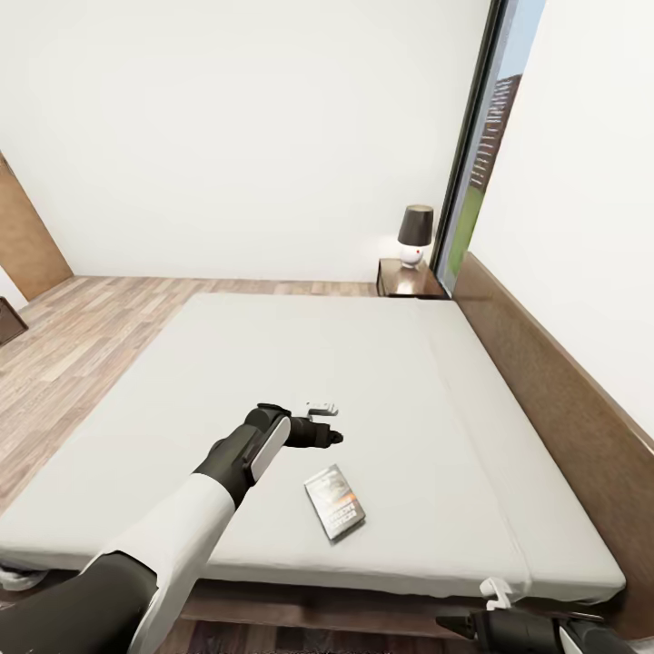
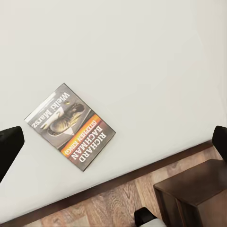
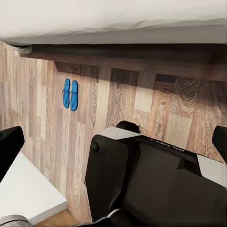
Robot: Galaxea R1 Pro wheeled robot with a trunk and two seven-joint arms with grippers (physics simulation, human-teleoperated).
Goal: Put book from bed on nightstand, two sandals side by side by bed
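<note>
Your left gripper (image 1: 334, 437) hovers wide open and empty over the bed (image 1: 272, 363), the book (image 1: 334, 501) lying near its side edge; right gripper (image 1: 451, 623) also spread, empty

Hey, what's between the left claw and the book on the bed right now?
Nothing. In the head view the left claw hangs just beyond the book, with bare grey mattress between them. The left wrist view shows the book lying alone.

The bed (image 1: 381, 363) bears the book (image 1: 334, 501) at six o'clock; the sandals (image 3: 70, 94) lie paired on the floor (image 3: 156, 104).
</note>
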